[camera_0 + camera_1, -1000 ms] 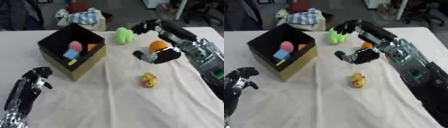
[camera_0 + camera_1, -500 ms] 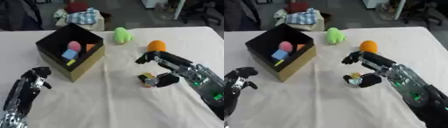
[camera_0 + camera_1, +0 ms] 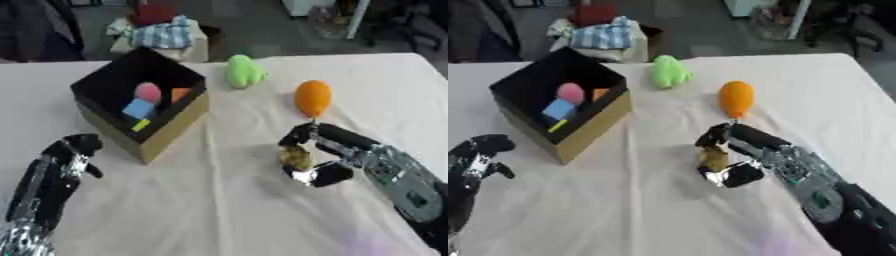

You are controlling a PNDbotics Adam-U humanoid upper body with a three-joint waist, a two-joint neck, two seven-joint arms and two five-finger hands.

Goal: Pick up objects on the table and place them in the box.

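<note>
White cloth covers the desk (image 3: pixel 219 210), and toward its far left corner stands the box (image 3: pixel 162 135), black inside with tan walls, already holding a pink, an orange, a blue and a small yellow piece. Near the near left corner the left hand (image 3: pixel 77 147) rests idle with its fingers curled on nothing. Right of the desk's middle the right hand (image 3: pixel 317 159) has fingers and thumb curled round a small yellowish toy (image 3: pixel 296 157), which sits between them at cloth level; whether it is lifted clear I cannot tell. An orange toy (image 3: pixel 312 97) lies just beyond that hand, and a green toy (image 3: pixel 242 71) sits near the far edge, beside the box. The likely step is lifting the yellowish toy to carry it left to the box. The toy is small against those fingers, so it could slip out on the lift, and a swing away from the near edge could knock the orange toy rolling
</note>
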